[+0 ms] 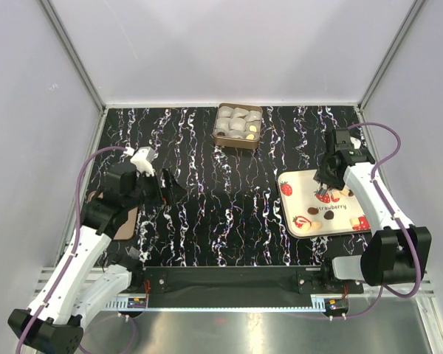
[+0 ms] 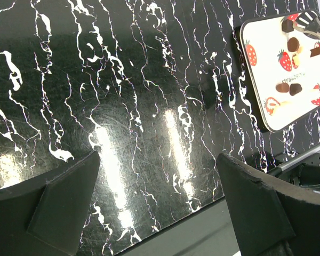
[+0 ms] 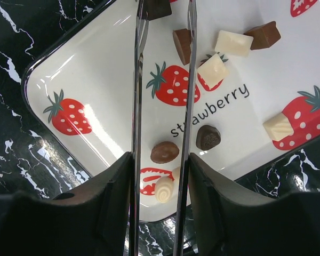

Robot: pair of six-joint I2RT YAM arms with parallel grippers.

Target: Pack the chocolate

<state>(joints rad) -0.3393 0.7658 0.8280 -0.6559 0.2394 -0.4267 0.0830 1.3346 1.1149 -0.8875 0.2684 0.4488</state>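
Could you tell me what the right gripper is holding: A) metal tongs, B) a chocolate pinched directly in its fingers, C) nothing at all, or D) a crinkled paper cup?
A: in the right wrist view the right gripper clamps thin metal tongs, whose two blades reach out over the strawberry tray.

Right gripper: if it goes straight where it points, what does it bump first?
Most likely the dark brown chocolate by the tips of the metal tongs it holds, on the strawberry tray. Depth is hard to judge.
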